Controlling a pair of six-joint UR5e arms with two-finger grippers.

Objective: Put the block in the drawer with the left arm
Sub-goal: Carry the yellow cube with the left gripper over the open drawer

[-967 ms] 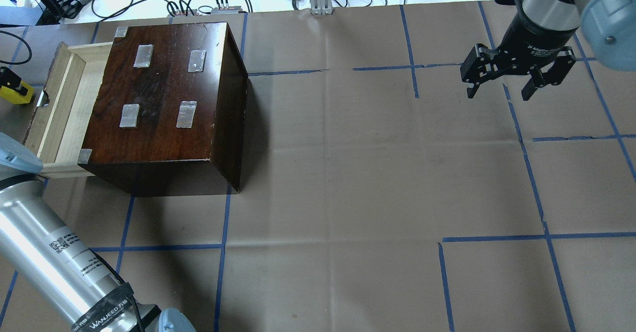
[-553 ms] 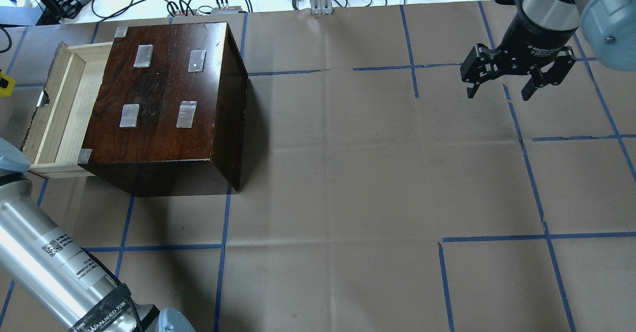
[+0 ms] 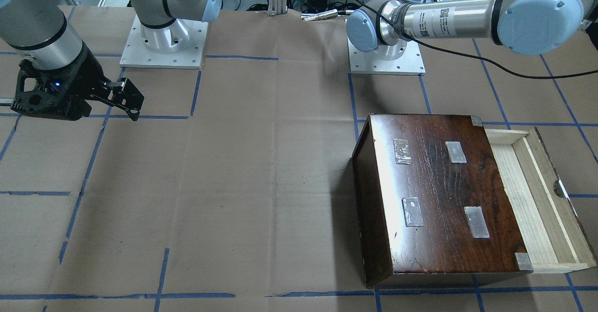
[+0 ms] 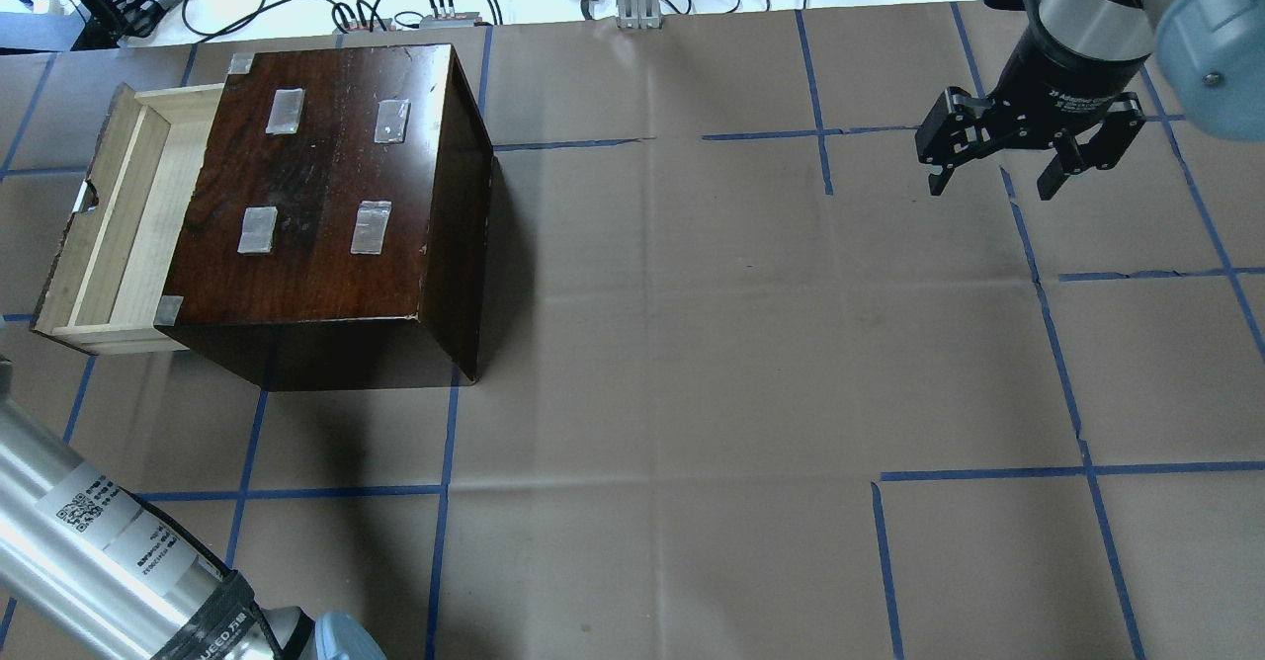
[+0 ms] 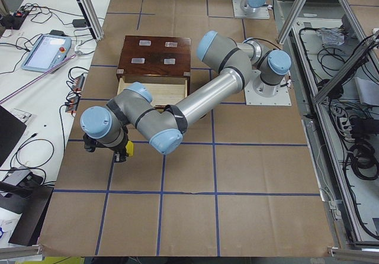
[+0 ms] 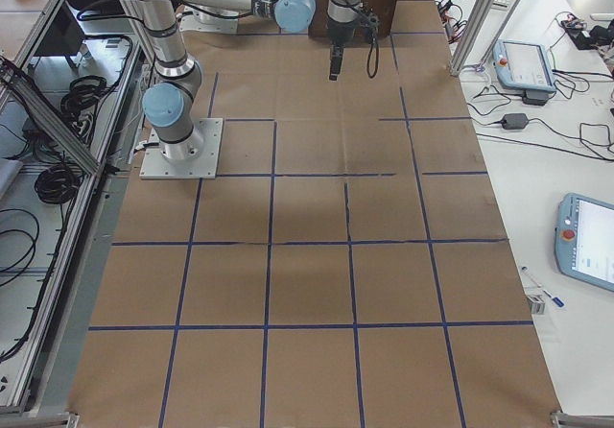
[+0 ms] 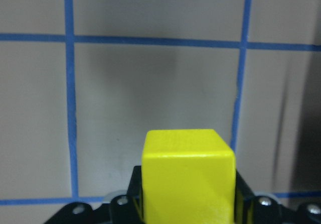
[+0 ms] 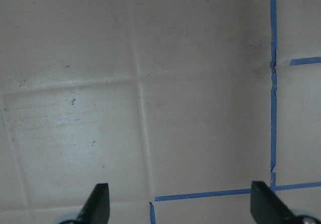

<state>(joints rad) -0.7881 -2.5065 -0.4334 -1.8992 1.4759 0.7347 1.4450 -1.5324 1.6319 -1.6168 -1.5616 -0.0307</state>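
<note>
Carriage looks to be the step in hand. At the left end of the brown-paper bench with its blue tape grid [image 4: 692, 344], the left tool [image 5: 121, 155] is clamped on the small bright yellow cube [image 7: 188, 176]. The wrist camera shows the cube pinched low between the black fingers, its free end standing proud of them, probably so that it can drop clear once they part. It hangs over bare paper beside a tape crossing, outside the shallow pale-wood drawer with the dark notched front [image 4: 138, 225] and well apart from that front. It hangs well above the paper. The silver left arm with the label sticker and black cable [image 4: 89, 532] reaches out past the drawer to hold it there.

The drawer is drawn out toward the left end from the glossy dark-brown wooden box [image 4: 326, 245] near the far left corner. That leaves its floor bare and open from above, which is what a drop-in needs. Grey tape patches [image 4: 285, 111] mark the box's top, which is not the target. To finish, the cube must come back over the open tray and be let go inside its walls.

Near the far right corner, the right tool [image 4: 991, 188] hangs with its fingers spread wide and holding nothing. It seems parked there to stay out of the left arm's way.
</note>
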